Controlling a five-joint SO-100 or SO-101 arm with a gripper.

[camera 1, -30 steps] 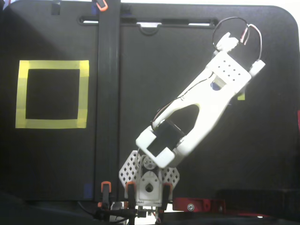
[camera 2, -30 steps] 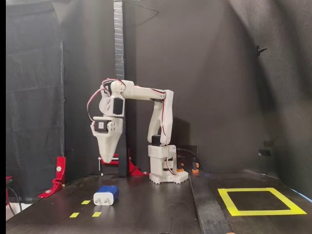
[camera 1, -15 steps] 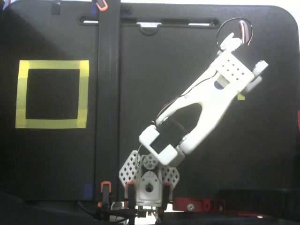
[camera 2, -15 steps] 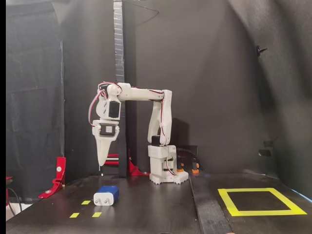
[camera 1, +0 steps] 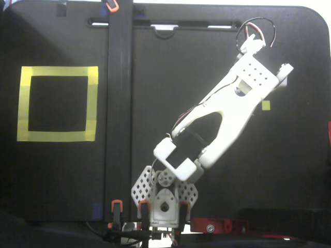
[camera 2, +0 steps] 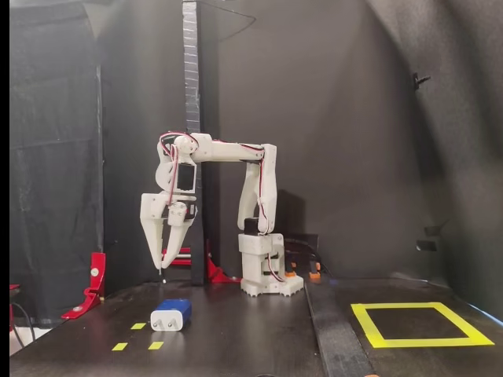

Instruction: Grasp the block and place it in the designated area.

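Pincer hangs spread wide, tips pointing down, holding nothing, above and behind the block in the side fixed view. Block lies on the black bench, untouched, among small yellow tape squares; the designated area is well apart from the block, on the far right in that view. In the top-down fixed view the arm hides the block; one tape square shows just beside the wrist. Risks, as a judgement: tips look offset behind the block, so a straight drop could land a finger on its top or knock it sideways; the smooth rounded body could also slip out if pinched off-centre. Versus half a second ago: pincer was narrow, fingers together, now splayed; wrist turned slightly; block same spot.
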